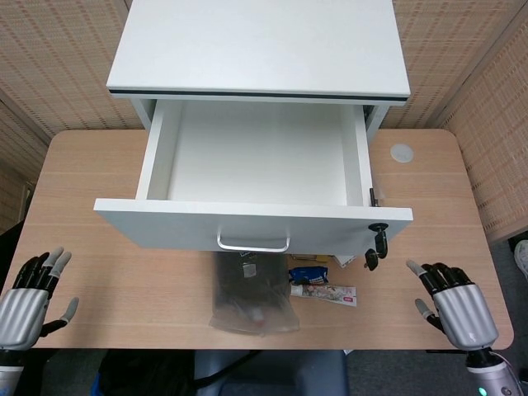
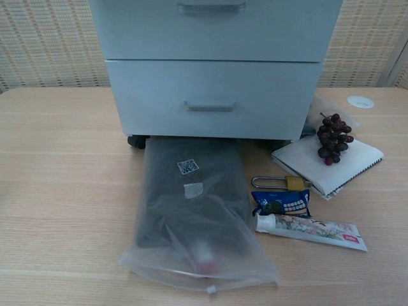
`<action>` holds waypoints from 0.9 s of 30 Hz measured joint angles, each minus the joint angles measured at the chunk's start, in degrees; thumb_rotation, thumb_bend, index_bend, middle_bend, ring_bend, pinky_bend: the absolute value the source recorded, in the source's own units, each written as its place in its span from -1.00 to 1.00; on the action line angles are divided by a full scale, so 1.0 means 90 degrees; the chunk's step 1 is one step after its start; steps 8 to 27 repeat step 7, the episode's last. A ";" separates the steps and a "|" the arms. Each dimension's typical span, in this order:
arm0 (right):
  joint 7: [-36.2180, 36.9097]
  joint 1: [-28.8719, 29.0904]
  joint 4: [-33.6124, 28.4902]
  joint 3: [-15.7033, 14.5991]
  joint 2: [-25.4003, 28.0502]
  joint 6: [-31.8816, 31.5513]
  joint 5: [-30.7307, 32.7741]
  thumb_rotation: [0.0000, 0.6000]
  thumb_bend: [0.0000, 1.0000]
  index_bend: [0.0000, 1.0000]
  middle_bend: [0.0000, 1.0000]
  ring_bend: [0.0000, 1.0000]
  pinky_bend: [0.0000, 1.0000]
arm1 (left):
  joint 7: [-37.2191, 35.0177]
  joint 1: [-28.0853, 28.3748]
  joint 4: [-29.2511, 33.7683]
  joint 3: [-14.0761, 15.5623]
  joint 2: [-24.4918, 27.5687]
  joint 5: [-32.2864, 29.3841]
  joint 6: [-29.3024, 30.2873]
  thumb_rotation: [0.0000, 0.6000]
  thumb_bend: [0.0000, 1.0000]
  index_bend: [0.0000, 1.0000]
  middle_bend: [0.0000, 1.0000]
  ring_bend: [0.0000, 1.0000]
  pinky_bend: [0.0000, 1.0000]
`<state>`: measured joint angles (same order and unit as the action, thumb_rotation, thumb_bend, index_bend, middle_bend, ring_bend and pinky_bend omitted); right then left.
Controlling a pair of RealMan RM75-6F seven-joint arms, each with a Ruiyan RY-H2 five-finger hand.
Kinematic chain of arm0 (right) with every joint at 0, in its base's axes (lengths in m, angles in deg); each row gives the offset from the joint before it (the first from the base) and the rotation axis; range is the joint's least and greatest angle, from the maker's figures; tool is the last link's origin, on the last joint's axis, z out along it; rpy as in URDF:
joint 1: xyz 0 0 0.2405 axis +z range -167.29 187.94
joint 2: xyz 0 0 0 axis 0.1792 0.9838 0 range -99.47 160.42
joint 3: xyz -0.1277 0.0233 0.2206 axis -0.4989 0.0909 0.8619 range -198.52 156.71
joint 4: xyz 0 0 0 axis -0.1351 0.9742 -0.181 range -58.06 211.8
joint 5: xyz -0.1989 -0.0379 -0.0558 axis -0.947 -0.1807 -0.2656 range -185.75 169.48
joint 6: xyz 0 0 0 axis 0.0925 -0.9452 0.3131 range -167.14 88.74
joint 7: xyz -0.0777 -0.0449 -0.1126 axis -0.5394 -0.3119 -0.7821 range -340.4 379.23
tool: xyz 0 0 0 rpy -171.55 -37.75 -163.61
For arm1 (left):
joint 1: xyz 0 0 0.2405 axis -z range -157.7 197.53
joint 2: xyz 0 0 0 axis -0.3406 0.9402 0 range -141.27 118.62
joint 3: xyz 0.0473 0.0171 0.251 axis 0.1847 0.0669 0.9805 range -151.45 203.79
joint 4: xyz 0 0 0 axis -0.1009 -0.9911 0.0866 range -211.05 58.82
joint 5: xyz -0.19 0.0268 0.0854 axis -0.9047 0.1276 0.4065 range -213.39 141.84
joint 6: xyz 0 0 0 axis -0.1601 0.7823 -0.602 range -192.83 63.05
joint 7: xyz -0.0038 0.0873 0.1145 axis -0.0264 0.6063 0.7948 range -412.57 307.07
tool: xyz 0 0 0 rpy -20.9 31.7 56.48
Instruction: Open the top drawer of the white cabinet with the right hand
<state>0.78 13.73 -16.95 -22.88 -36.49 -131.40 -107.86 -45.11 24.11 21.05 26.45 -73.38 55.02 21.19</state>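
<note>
Both robot hands are spread and holding nothing at the near counter (image 1: 99,272) corners, right robot hand (image 1: 458,309) and left robot hand (image 1: 29,301), because the drawer (image 1: 256,177) already stands fully pulled out of the cabinet (image 1: 260,45).

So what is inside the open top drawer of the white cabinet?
From the head view, the top drawer shows only its bare white floor and walls; nothing lies in it. The strip just behind its front panel is hidden, as is the back end under the cabinet top.
</note>
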 measured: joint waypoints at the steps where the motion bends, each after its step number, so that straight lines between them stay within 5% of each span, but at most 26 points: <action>1: 0.0066 0.0012 0.0036 0.0010 0.0008 0.0092 0.0097 1.00 -0.55 -0.65 -0.46 -0.58 -0.40 | -0.0011 -0.0006 -0.0011 0.0002 -0.0008 0.0008 0.0016 1.00 -0.25 -1.00 -1.00 -1.00 -0.86; 27: 0.0477 0.0084 0.0403 0.0159 -0.0044 0.0399 0.0541 1.00 -0.55 -0.69 -0.50 -0.63 -0.49 | -0.0100 -0.0056 -0.0110 -0.0001 -0.0073 0.0065 0.0158 1.00 -0.25 -1.00 -1.00 -1.00 -0.86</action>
